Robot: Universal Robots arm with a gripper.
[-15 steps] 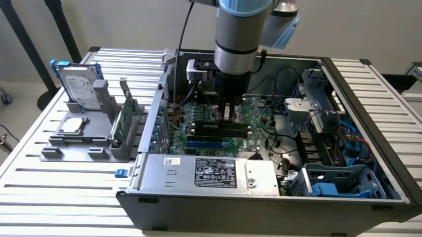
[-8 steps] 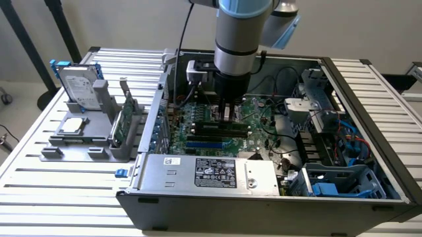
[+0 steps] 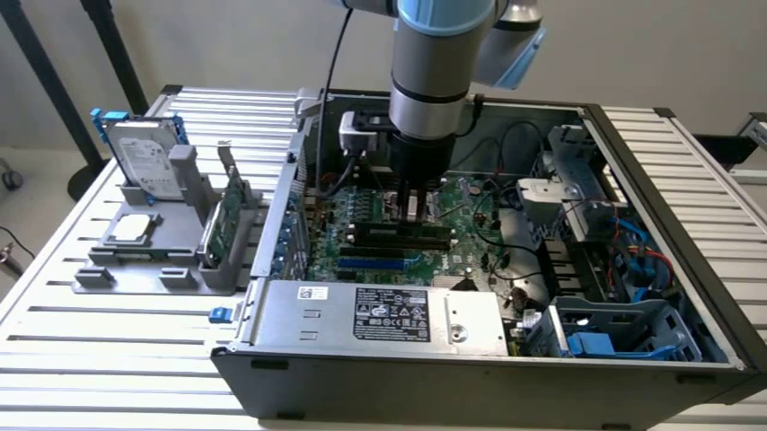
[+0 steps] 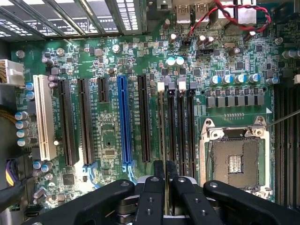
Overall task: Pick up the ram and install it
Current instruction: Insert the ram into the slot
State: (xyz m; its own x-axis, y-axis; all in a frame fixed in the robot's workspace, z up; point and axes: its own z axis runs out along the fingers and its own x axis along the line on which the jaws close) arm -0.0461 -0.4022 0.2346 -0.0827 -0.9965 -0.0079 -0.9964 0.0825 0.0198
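Item: ram [image 4: 162, 131], a thin board stick, judged light, stiff and fragile at chips and contacts; best held by its long upper edge, mid-length. Location: edge-on over the memory slots [image 4: 182, 126], beside the processor socket [image 4: 234, 159], mid-motherboard [image 4: 105, 108]. Tool: gripper [image 4: 165, 171] directly above, apparently clenched on it.

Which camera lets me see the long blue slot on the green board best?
The wrist view: the blue slot shows whole, end to end, straight on. In the exterior view it is a thin blue strip beside the silver box, seen at a slant.
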